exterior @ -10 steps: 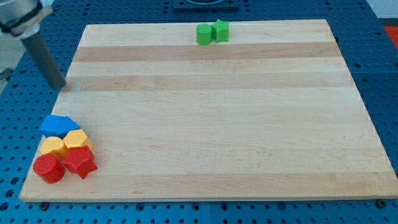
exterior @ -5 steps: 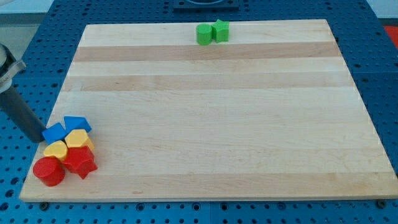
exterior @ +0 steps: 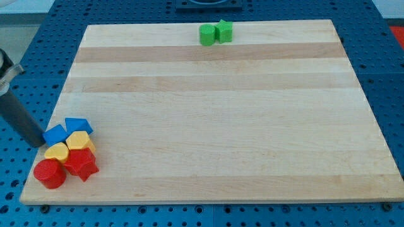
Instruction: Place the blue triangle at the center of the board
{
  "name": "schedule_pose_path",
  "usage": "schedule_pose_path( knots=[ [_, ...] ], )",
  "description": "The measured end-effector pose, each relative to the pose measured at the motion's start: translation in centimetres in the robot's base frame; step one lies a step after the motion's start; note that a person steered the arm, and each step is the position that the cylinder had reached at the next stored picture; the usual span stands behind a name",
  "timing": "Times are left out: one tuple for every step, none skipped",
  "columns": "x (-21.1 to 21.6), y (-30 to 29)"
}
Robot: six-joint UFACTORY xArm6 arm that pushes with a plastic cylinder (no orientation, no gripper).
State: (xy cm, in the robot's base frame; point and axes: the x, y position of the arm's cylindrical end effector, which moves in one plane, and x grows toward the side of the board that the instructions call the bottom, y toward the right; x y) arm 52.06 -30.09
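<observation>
Bright, even light falls from above; the wooden surface (exterior: 208, 113) shows pale with no harsh glare. Shadows are short and soft, hugging the blocks at the lower left of the frame. Focus is sharp throughout, though the dark rod (exterior: 19, 120) at the left edge looks slightly soft.

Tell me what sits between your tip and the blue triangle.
In the camera view, a second blue block lies between my tip and the blue triangle.

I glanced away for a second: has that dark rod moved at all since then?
Yes. My tip was near the board's left edge, higher in the view; it has come down toward the view's bottom and now sits against the left blue block.
</observation>
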Motion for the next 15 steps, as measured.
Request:
schedule_pose_path(
  knots=[
    [0.0,1.5],
    [0.0,2.4],
    [-1.9,2.5],
    [-4.5,5.2],
    [-5.0,7.5],
    [-7.2,7.4],
    [-7.7,5.6],
    [-6.5,-0.2],
    [-5.8,-0.4],
    [-2.1,-0.3],
    [-0.4,-0.3],
    [-0.1,-0.2],
    [0.2,0.8],
    [0.2,3.1],
    [-0.6,5.4]
  ],
)
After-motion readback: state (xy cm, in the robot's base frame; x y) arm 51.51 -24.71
